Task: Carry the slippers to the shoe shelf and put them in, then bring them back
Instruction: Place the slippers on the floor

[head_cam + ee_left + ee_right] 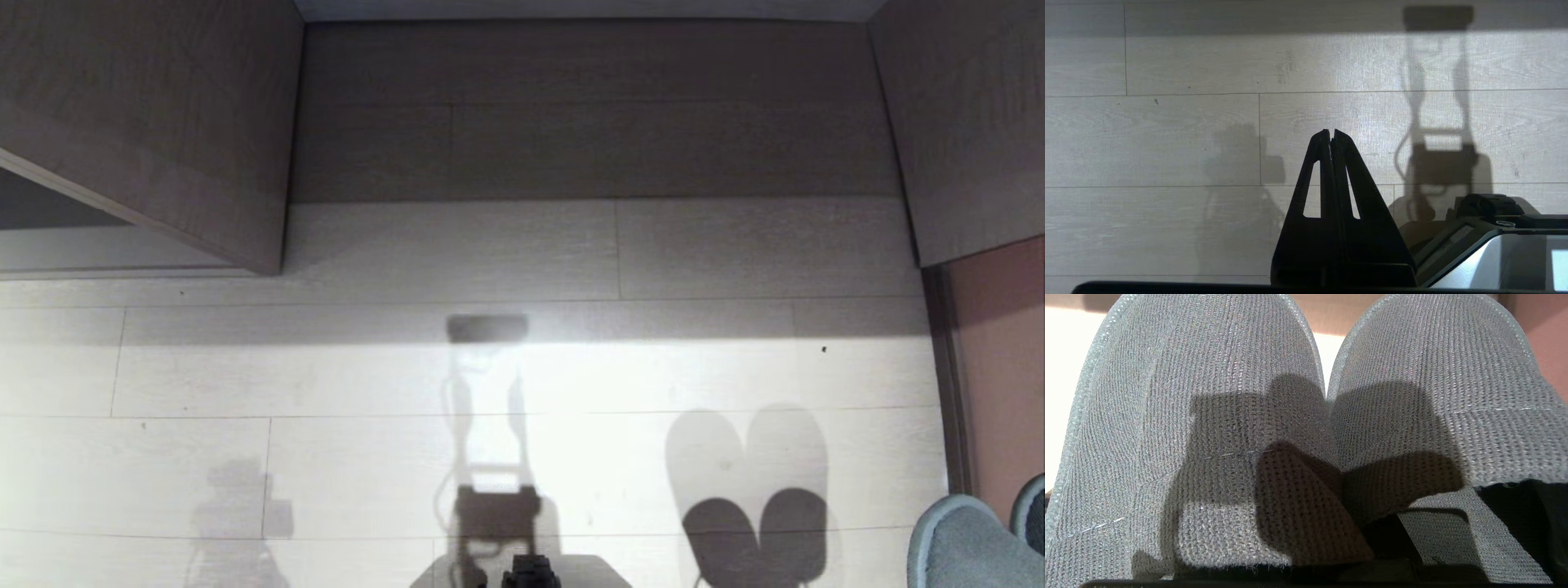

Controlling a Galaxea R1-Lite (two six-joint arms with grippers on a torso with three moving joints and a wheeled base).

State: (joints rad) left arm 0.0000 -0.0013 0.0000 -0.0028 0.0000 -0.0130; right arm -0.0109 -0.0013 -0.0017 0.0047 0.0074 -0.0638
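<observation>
- Low at about five o'clock in the head view, the pair of grey knitted fabric slippers [971, 539] pokes in from the corner, hanging above the pale wood-plank floor [571, 457]; their twin shadow lies on the boards just beside them.
- Close up in the right wrist view, the two slippers [1306, 416] fill the frame side by side with their rounded ends pointing away, touching along the middle.
- The right gripper itself is hidden beneath the fabric, but it is clenched on the pair at the foot openings, where the inner edges meet.
- The left gripper [1331, 132] hangs idle over the floor, its black fingers pressed together on nothing.
- At twelve o'clock stands a wide open-front recess of taupe wood-grain furniture [588, 114]; whether this is the shoe shelf cannot be told, since no blue cushion shows.
- Handling, as a judgement: the slippers look light, soft and floppy, with a grippy knit surface rather than a slick one, and not fragile.
- A pinch through both inner edges seems sound; held by one edge only, the far slipper might droop or slide out.
</observation>
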